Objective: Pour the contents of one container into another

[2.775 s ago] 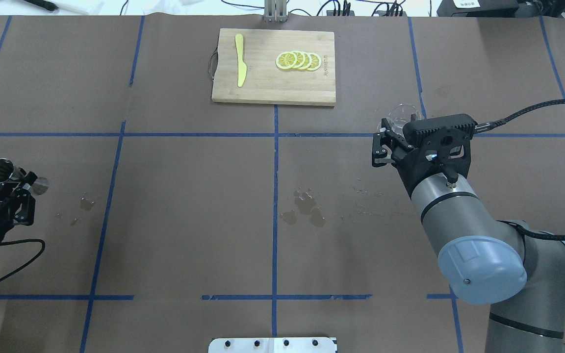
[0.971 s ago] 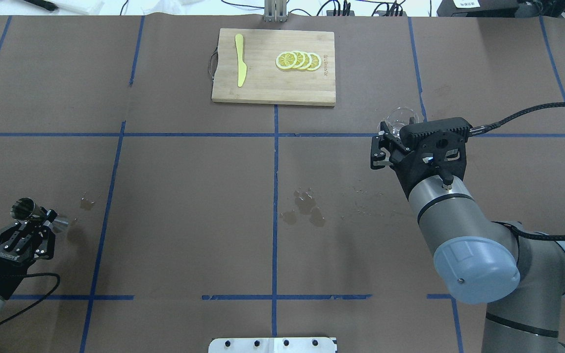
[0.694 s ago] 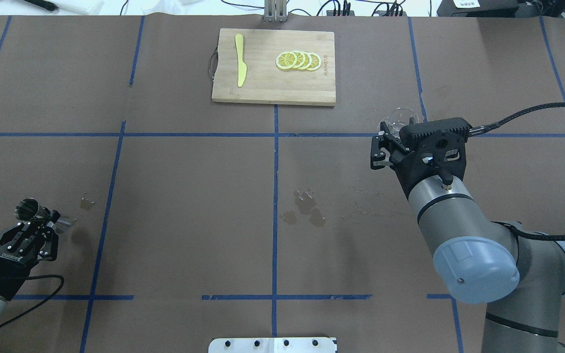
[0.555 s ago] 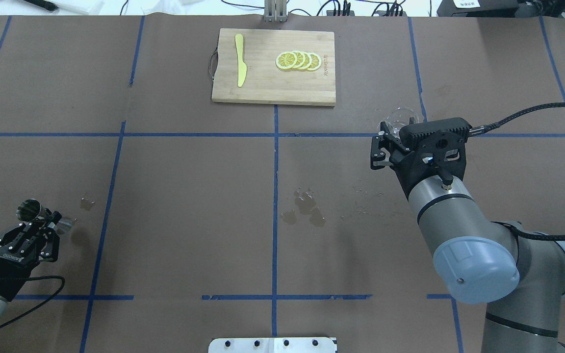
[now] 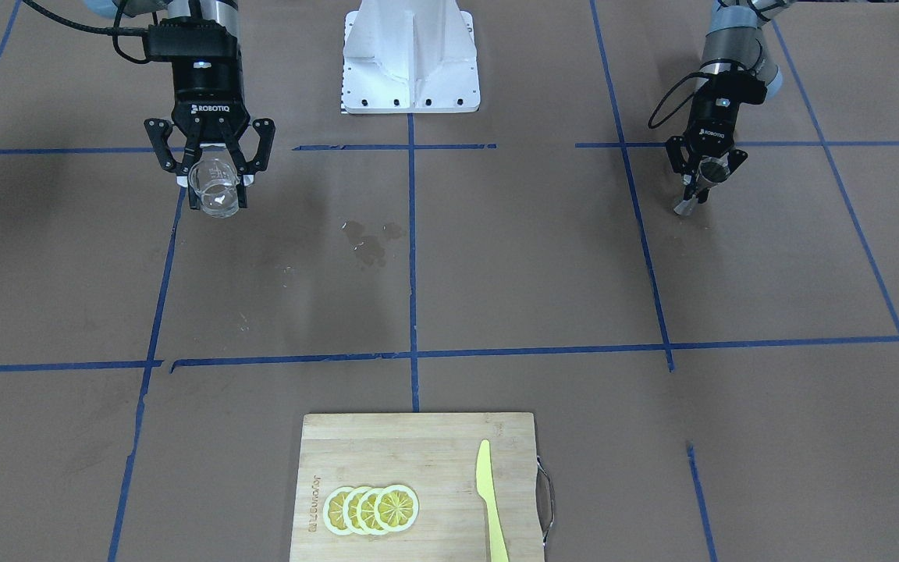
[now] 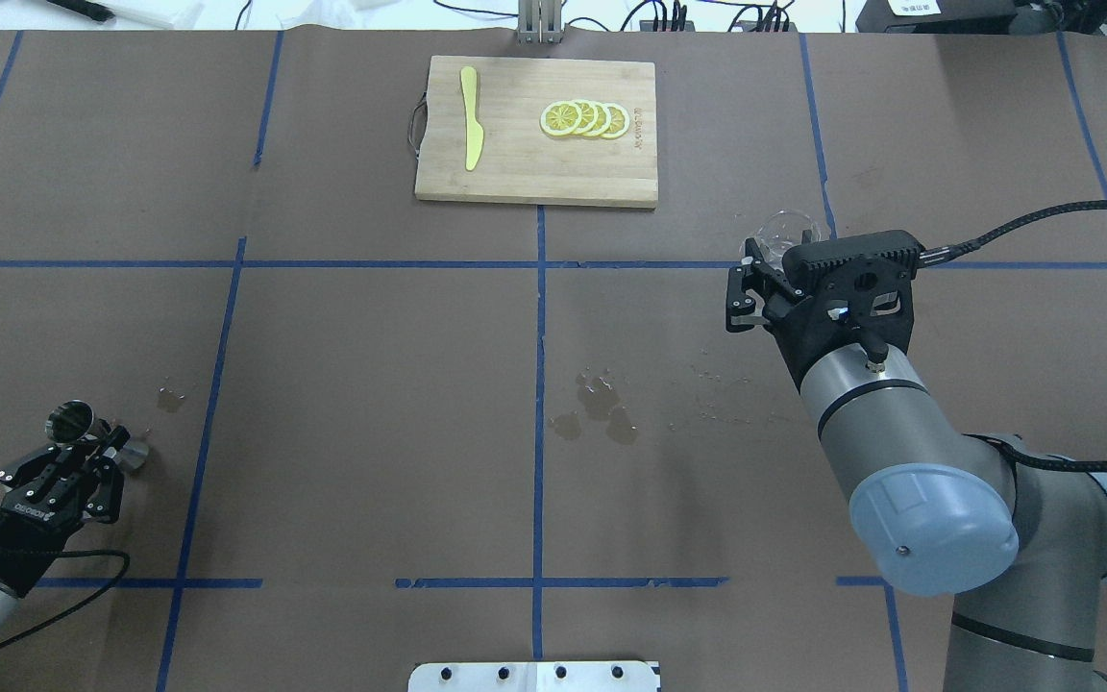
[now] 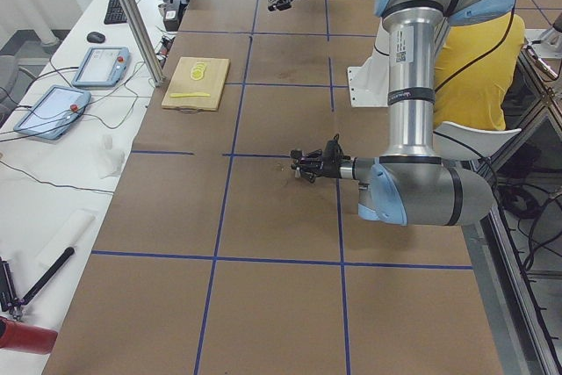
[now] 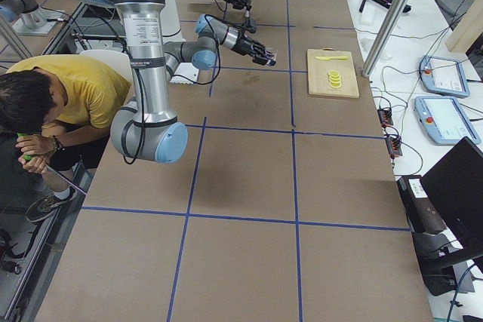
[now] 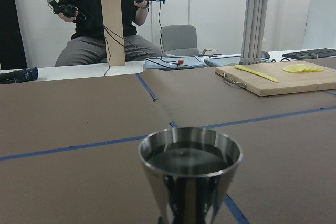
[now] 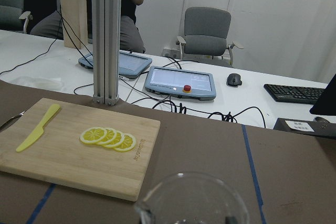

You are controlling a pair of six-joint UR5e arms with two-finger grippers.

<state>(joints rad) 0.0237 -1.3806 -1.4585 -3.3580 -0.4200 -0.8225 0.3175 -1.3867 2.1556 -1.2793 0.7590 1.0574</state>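
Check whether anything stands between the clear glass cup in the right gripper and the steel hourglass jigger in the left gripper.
Nothing visible does. Between the small clear glass cup and the silver steel hourglass jigger lie only flat wet patches; the wooden cutting board sits well aside.

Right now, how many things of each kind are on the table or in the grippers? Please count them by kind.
Clear round glass cup: 1
Silver hourglass-shaped steel jigger: 1
Rectangular bamboo cutting board: 1
Yellow plastic knife: 1
Round yellow lemon slices: 4
Total: 8
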